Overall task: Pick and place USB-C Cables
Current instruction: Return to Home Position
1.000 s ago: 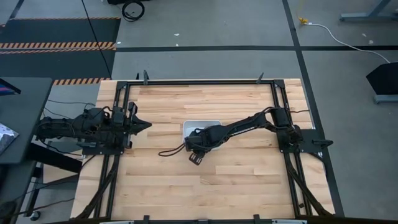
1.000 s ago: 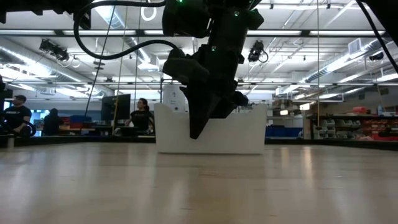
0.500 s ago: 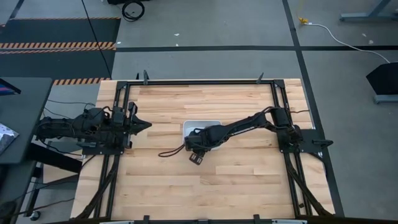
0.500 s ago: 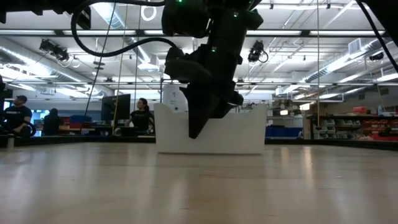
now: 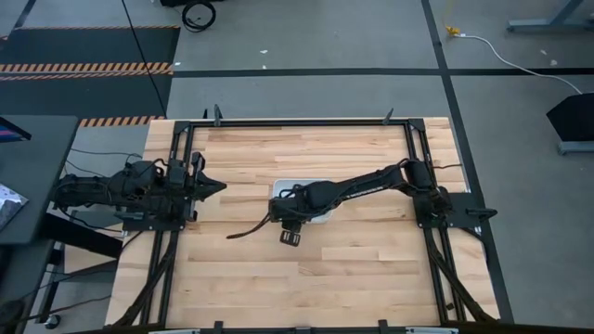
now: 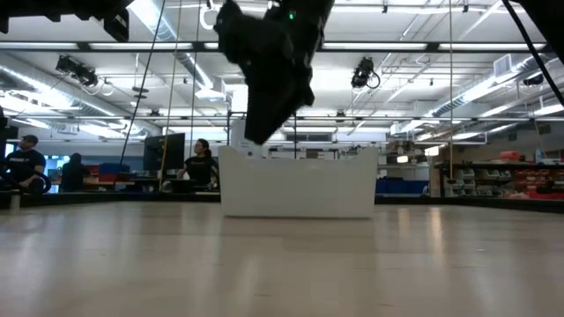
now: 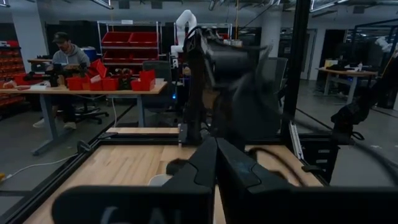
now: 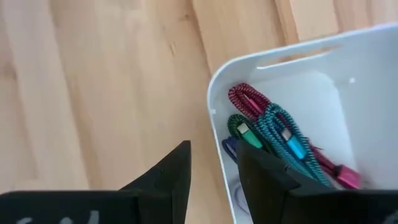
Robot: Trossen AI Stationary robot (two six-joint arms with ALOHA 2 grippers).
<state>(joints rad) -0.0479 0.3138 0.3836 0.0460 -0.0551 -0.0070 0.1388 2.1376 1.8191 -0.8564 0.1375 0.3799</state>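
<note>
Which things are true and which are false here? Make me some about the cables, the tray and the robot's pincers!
1. The cables lie in the white tray. True.
2. The right pincer holds a cable. False: it is open and empty, raised near the tray.
3. The left pincer is shut, at the left side of the table. True.
4. The tray stands at the table's right edge. False: it is near the middle.

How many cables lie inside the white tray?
4, all in a corner of the white tray: maroon cable, green cable, teal cable, dark purple cable. The right gripper may hide more.
</note>
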